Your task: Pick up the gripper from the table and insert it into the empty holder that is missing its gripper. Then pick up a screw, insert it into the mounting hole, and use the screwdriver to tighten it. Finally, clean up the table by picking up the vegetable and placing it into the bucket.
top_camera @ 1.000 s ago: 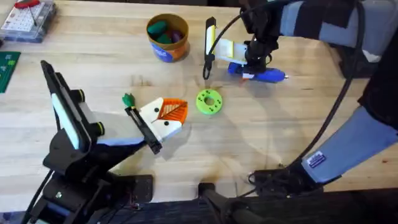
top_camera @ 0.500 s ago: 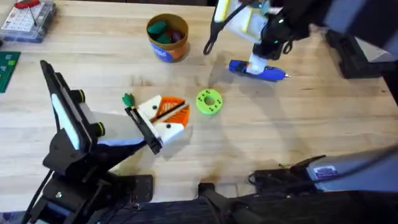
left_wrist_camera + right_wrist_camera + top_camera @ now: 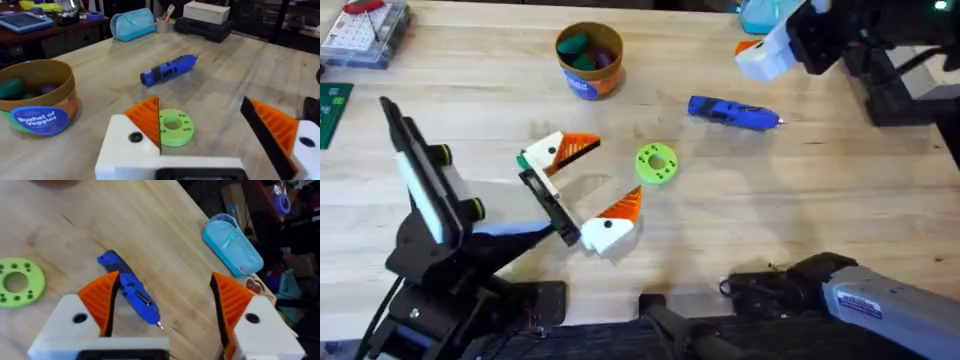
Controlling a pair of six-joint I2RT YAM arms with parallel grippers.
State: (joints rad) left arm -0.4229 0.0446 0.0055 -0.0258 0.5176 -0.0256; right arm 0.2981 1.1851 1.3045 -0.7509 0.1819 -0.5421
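My left gripper (image 3: 618, 167) is open low over the table, its white fingers with orange pads spread along the black rail holder (image 3: 546, 203). I cannot tell which of the two is the task's gripper. In the left wrist view the left gripper (image 3: 200, 107) faces the lime-green disc (image 3: 172, 127). The blue screwdriver (image 3: 732, 113) lies alone on the table. My right gripper (image 3: 760, 52) hangs open and raised at the far right. The right wrist view has the right gripper (image 3: 164, 280) above the screwdriver (image 3: 131, 292). The orange bucket (image 3: 590, 75) holds green and purple vegetables (image 3: 578, 45). The screw is out of view.
The lime-green disc (image 3: 656, 164) lies between my left gripper and the screwdriver. A light blue pouch (image 3: 232, 245) lies at the far right edge. A parts box (image 3: 365, 30) and a green board (image 3: 332, 105) sit far left. Dark equipment (image 3: 900, 90) stands at the right.
My right gripper has lifted off the screwdriver and swung up and to the right, leaving it on the table. My left gripper's fingers have spread from shut to open.
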